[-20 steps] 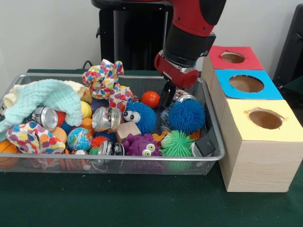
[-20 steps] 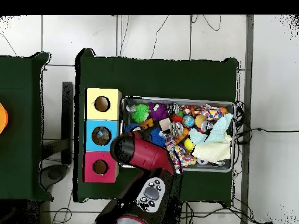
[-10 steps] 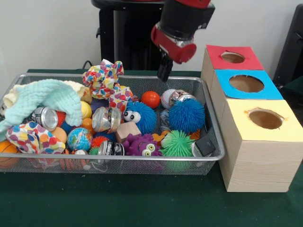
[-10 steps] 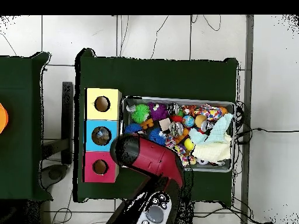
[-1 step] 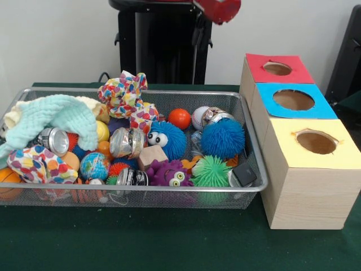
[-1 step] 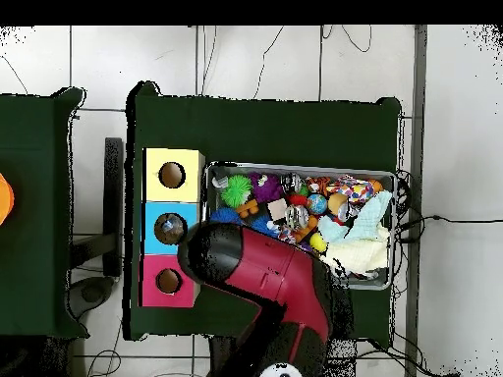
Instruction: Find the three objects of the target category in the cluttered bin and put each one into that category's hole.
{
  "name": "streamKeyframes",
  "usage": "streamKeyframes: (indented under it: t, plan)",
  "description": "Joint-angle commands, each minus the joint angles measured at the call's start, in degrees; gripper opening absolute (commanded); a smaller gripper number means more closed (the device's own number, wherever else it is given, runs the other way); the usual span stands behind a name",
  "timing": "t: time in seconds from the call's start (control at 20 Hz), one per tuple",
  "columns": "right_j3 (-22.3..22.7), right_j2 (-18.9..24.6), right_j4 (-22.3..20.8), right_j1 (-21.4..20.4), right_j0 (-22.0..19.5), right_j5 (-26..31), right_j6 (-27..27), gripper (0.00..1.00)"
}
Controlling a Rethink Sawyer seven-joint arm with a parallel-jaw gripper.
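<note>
The wire bin [image 5: 256, 164] is packed with toys. A blue fuzzy ball [image 5: 223, 137], a blue fuzzy ball with eyes [image 5: 166, 138], a green spiky ball [image 5: 211, 171] and a purple monster [image 5: 169, 172] lie at its right end. Shiny tins [image 5: 127, 141] [image 5: 53, 140] [image 5: 211, 116] lie among them. Right of the bin stand three boxes with holes: red [image 5: 277, 68], blue [image 5: 293, 100], yellow [image 5: 316, 142]. My gripper [image 5: 199, 36] is high above the bin's back edge, dark against the pedestal; nothing shows hanging from it. In the overhead view the arm [image 6: 265, 275] covers it.
A mint cloth [image 5: 53, 121] and patterned cloths [image 5: 124, 93] [image 5: 36, 164] cover the bin's left half. An orange ball [image 5: 179, 118], a globe ball [image 5: 94, 165], a wooden block [image 5: 152, 153] and a black block [image 5: 244, 174] lie in the bin too. Overhead, the arm hides the bin's [image 6: 300, 167] lower left corner.
The gripper has risen straight up out of the bin's right end, from between the orange ball and the tin to the picture's top. The bin's contents look the same.
</note>
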Motion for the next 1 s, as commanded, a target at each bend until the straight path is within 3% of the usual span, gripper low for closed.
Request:
streamKeyframes:
  t: [0.05, 0.4, 0.7, 1.0]
  plan:
    - [-3.9, 2.5, -4.1, -4.1, -2.6, 7.3, -1.5, 0.0]
    - [-4.4, 3.4, -5.4, -6.0, -3.0, 10.0, -0.7, 0.0]
    - [-1.5, 8.4, -4.1, -1.4, -6.7, -1.5, -1.8, 0.0]
    - [0.7, 11.8, -3.8, 2.7, -7.6, -12.2, 1.5, 0.0]
